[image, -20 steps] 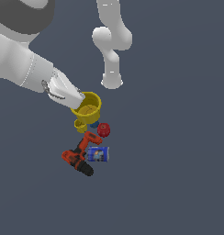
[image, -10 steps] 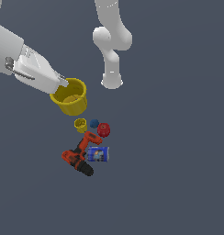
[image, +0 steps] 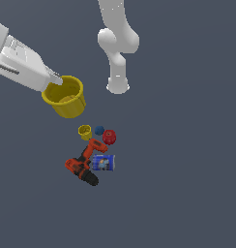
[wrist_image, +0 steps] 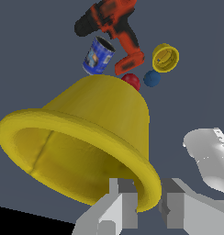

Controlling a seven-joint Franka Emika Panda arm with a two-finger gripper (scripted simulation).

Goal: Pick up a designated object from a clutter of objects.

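While pinched at its rim by the gripper [wrist_image: 143, 209], upper left in the exterior view, the cup [image: 65, 98] looks light, rigid, smooth, likely slippery.

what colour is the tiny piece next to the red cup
Blue, clearest in the wrist view.

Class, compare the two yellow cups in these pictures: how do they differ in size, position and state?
The larger yellow cup is much wider than the small yellow cup. The larger one is clamped at its rim by the gripper and sits apart from the group; the small one lies ungripped beside the power drill and blue piece. Both are plain yellow and open-mouthed.
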